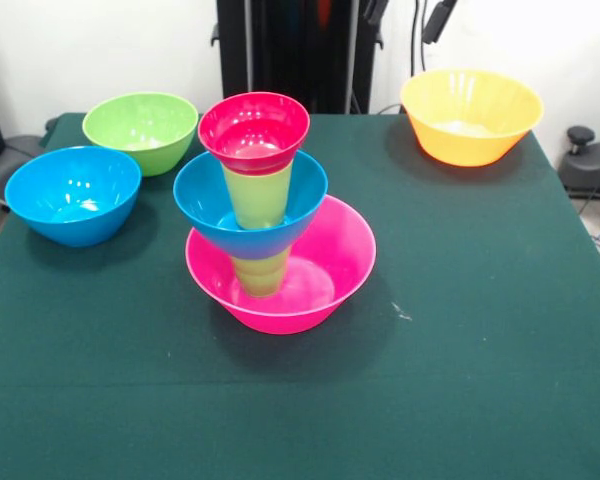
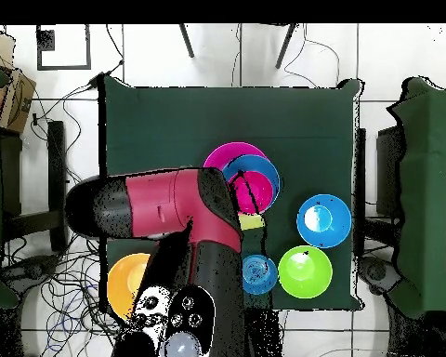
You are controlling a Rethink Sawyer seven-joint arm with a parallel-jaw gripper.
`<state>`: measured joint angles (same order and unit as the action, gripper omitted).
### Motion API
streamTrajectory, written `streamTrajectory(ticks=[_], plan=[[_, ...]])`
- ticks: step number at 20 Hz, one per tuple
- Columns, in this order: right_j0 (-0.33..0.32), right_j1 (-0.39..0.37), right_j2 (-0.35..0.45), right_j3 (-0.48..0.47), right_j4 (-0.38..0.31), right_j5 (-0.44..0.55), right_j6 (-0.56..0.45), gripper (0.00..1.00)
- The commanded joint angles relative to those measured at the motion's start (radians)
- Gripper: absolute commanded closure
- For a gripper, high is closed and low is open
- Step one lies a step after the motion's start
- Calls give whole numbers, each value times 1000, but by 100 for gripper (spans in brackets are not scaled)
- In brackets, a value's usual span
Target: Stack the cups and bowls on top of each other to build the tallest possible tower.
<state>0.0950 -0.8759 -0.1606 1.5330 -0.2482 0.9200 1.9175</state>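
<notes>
Fingers hidden, grip unknowable; the tower stands five pieces high, blue bowl, green bowl, orange bowl unstacked.

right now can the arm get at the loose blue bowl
Probably yes: the blue bowl sits on the table, open side up, touching the green bowl but clear of the tower.

Red-and-black arm over pink bowl; blue and green bowls (beside each other)
</notes>
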Motion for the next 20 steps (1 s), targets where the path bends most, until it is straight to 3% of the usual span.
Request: streamTrajectory(ticks=[1, 20], plan=[[5, 57, 75, 93, -12, -22, 44, 0], [-28, 73, 101, 98, -11, -69, 10, 0]])
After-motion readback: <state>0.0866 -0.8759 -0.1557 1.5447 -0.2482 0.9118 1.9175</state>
